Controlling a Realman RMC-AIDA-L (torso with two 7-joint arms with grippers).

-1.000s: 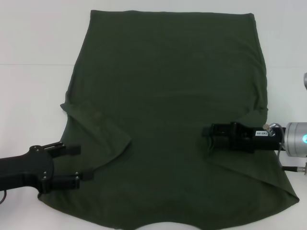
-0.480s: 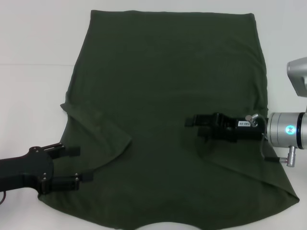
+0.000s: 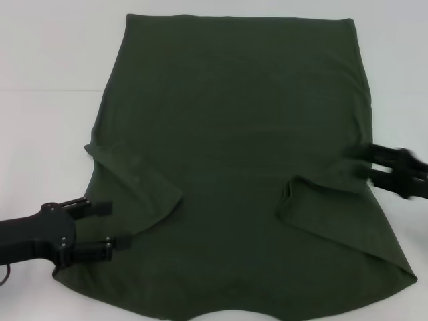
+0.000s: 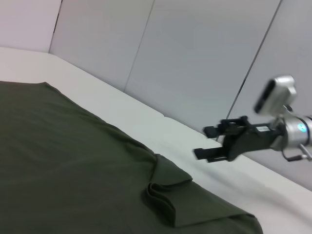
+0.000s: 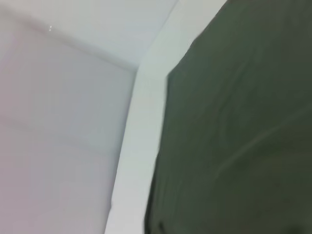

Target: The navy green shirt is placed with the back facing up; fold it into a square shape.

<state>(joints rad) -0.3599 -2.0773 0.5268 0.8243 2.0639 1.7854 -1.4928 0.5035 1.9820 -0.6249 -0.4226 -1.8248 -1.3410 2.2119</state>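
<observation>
The navy green shirt (image 3: 234, 114) lies flat, plain side up, on the white table. Both sleeves are folded inward: the left sleeve (image 3: 144, 184) and the right sleeve (image 3: 321, 204), which forms a wrinkled flap. My left gripper (image 3: 110, 226) is open and empty at the shirt's near left edge, next to the left sleeve. My right gripper (image 3: 360, 162) is open and empty at the shirt's right edge, away from the folded right sleeve. It also shows in the left wrist view (image 4: 207, 143), above the table beyond the sleeve fold (image 4: 165, 195). The right wrist view shows shirt cloth (image 5: 243, 126), the white table and the pale wall.
The white table (image 3: 47, 127) shows bare to the left and right of the shirt. A pale wall (image 4: 195, 58) stands behind the table. The shirt's hem (image 3: 241, 18) lies at the far edge, and the collar end is at the near edge.
My right gripper drew back from the folded right sleeve to the right edge. The sleeve stays folded inward. The left arm has barely moved.
</observation>
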